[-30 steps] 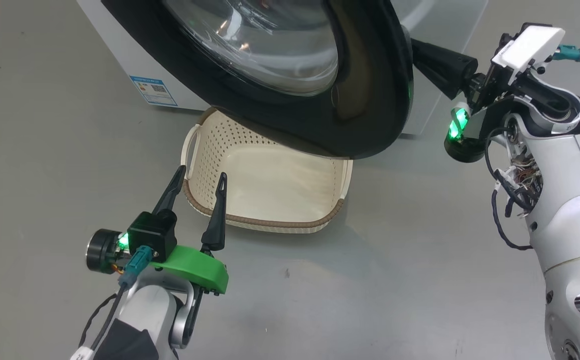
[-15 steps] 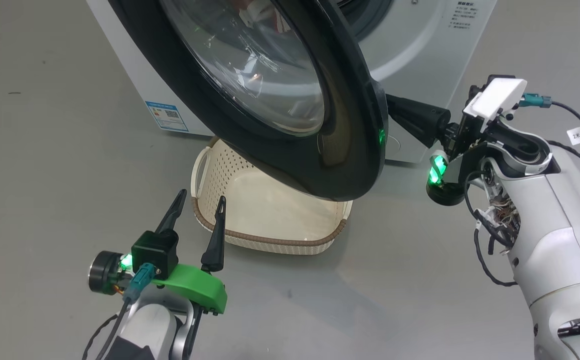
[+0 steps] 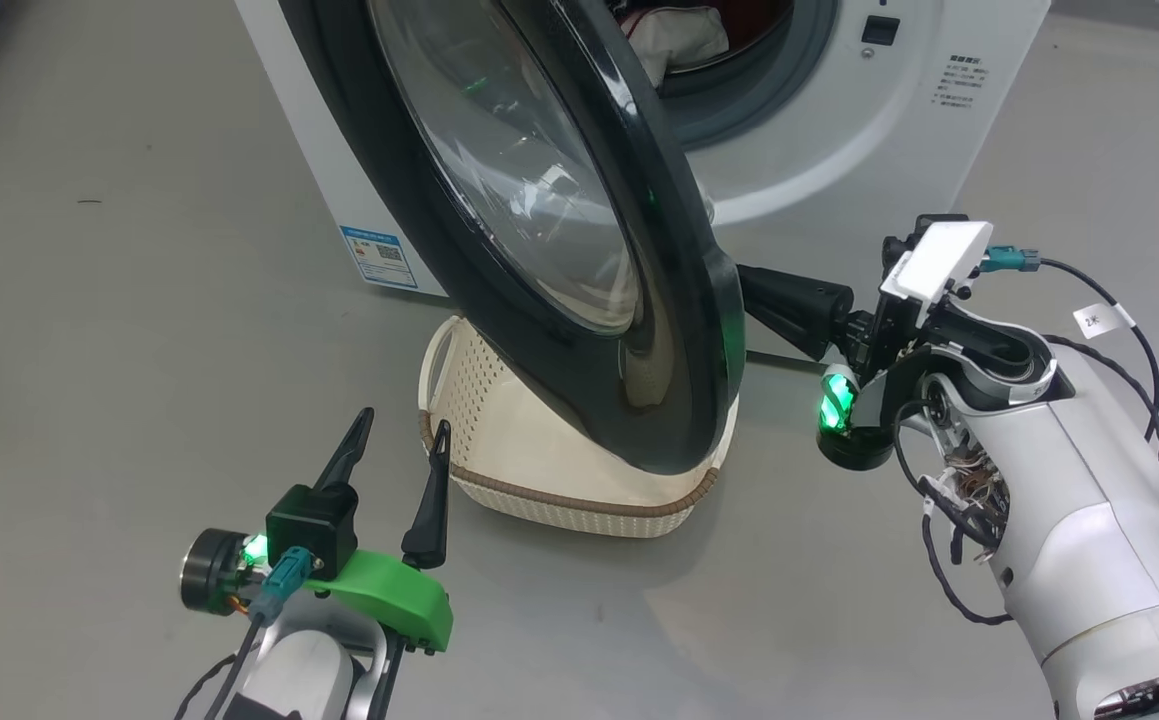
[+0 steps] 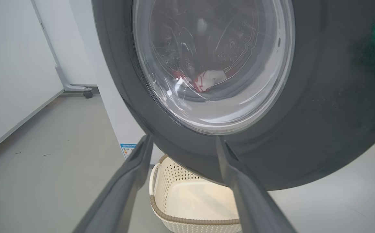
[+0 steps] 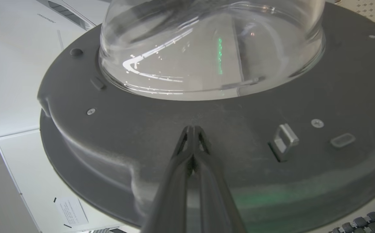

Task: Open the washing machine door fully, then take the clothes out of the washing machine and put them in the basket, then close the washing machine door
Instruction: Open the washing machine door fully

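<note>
Two closed right fingers [image 5: 177, 181] touch the washing machine door [image 5: 126, 136] inside its rim.

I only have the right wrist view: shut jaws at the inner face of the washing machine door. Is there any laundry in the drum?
Observer: Yes. The head view shows the clothes, red and white, lying inside the washing machine.
Operator: Where is the basket?
Observer: The basket stands on the floor in front of the machine, partly under the lower rim of the door.
Operator: And the other arm?
Observer: The left gripper has its jaws open and empty, by the basket's near left corner.
</note>
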`<state>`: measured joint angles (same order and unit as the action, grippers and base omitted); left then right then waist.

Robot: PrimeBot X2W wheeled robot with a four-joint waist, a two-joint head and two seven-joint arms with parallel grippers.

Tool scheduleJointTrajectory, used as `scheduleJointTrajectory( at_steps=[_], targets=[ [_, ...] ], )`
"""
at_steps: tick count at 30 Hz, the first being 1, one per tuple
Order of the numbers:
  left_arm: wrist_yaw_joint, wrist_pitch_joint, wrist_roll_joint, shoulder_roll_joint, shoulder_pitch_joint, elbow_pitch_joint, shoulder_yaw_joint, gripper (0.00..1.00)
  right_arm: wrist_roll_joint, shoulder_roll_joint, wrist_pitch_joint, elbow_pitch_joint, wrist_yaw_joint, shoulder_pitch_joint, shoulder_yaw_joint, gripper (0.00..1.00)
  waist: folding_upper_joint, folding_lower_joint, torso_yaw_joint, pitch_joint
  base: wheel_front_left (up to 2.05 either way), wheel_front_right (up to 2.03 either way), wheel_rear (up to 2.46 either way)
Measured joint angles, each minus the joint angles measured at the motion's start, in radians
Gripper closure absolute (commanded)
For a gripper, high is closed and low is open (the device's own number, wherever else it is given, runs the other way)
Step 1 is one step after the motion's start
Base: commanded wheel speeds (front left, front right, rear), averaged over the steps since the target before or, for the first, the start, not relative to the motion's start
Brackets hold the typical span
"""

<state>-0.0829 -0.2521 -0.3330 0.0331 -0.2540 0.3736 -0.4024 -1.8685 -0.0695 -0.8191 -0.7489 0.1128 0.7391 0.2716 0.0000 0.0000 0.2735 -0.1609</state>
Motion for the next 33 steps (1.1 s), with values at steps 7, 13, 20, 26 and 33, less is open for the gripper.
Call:
scheduleJointTrajectory(
  at_steps=[7, 13, 20, 26, 33],
  targets=[
    [0.0, 0.0, -0.003, 0.0, 0.022, 0.002, 0.003, 0.0, -0.046, -0.001, -0.003, 0.045, 0.0, -0.033, 0.074, 1.0, 0.0, 0.0, 0.031, 0.021, 0.0, 0.0, 0.0],
    [0.0, 0.0, -0.006, 0.0, 0.03, 0.003, 0.006, 0.0, -0.054, 0.0, -0.003, 0.09, 0.001, -0.044, 0.126, 1.0, 0.0, 0.0, 0.053, 0.032, 0.0, 0.0, 0.0],
    [0.0, 0.0, -0.006, 0.0, 0.035, 0.006, 0.007, 0.0, -0.074, 0.0, 0.009, 0.141, 0.002, -0.072, 0.193, 1.0, 0.0, 0.0, 0.083, 0.045, 0.0, 0.0, 0.0],
    [-0.001, 0.0, -0.006, 0.001, 0.049, 0.008, 0.007, 0.0, -0.076, 0.0, 0.035, 0.171, 0.003, -0.095, 0.229, 1.0, 0.0, 0.0, 0.113, 0.055, 0.0, 0.0, 0.0],
    [-0.001, 0.0, -0.013, 0.001, 0.051, 0.007, 0.011, 0.0, -0.089, -0.001, 0.069, 0.202, 0.003, -0.114, 0.269, 1.0, 0.0, 0.0, 0.153, 0.061, 0.0, 0.0, 0.0]
  ],
)
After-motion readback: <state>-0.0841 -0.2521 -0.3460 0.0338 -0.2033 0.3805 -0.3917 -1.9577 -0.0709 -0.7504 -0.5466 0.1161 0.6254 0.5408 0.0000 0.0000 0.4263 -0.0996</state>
